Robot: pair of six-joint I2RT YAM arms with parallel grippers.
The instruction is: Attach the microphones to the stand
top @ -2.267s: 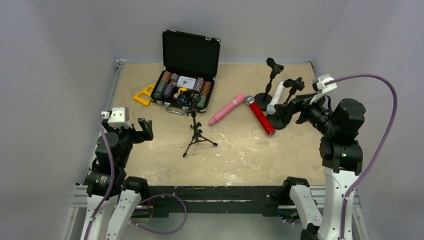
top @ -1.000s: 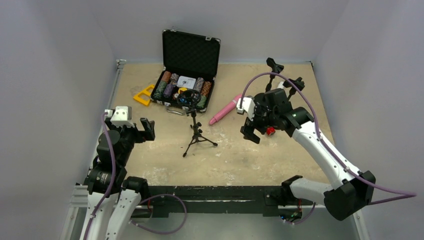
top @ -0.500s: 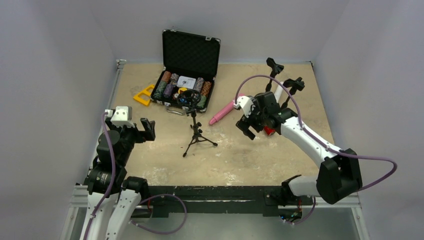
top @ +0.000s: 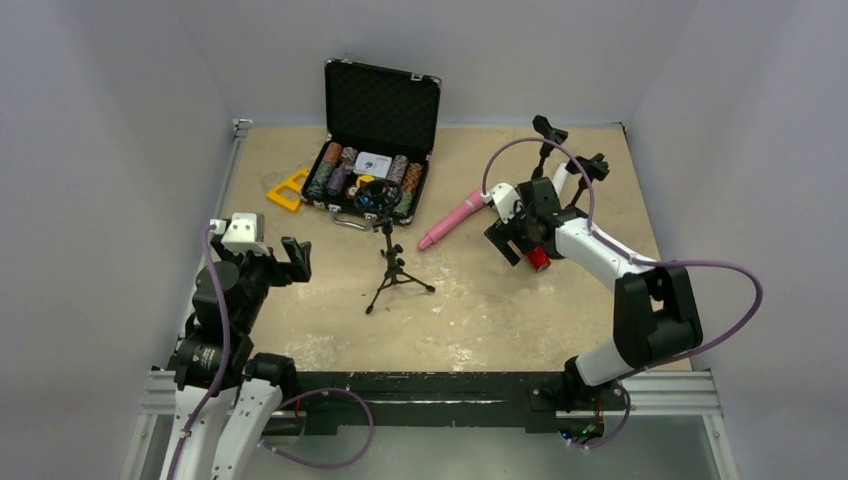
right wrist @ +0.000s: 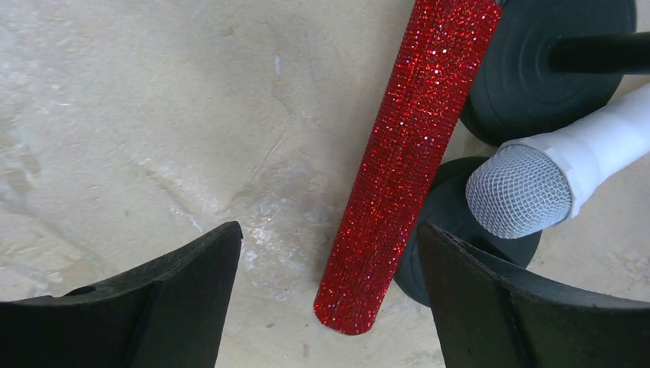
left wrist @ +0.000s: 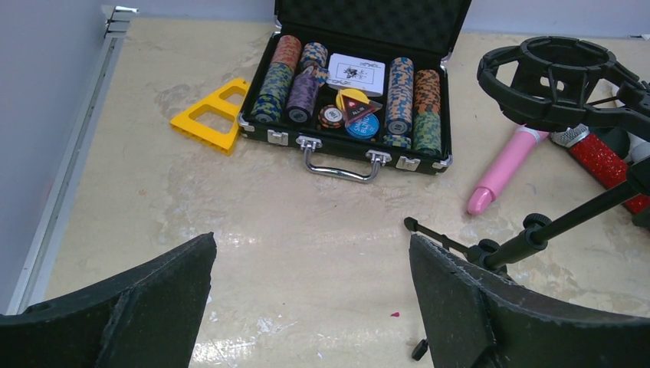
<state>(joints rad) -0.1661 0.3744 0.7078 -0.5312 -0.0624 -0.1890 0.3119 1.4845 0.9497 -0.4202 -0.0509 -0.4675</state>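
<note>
The glittery red microphone (right wrist: 406, 169) lies on the table, and its tail end sits between the fingers of my open right gripper (right wrist: 326, 230), just above it. The white microphone's grey mesh head (right wrist: 521, 192) rests on a black round stand base (right wrist: 444, 230) beside it. In the top view my right gripper (top: 510, 240) covers most of the red microphone (top: 540, 262). The pink microphone (top: 455, 220) lies to the left of it. A black tripod stand (top: 390, 270) with a ring mount stands mid-table. My left gripper (top: 295, 258) is open and empty, and it also shows in the left wrist view (left wrist: 310, 241).
An open case of poker chips (top: 372, 175) and a yellow piece (top: 287, 188) sit at the back left. Two clip stands (top: 545, 130) (top: 595, 165) on round bases (right wrist: 552, 61) stand at the back right. The tripod's legs (left wrist: 452, 245) lie well away from my left gripper's right finger.
My right arm has swung in from the right side and come down over the red microphone, then shifted toward the back right. The left arm has not moved.
</note>
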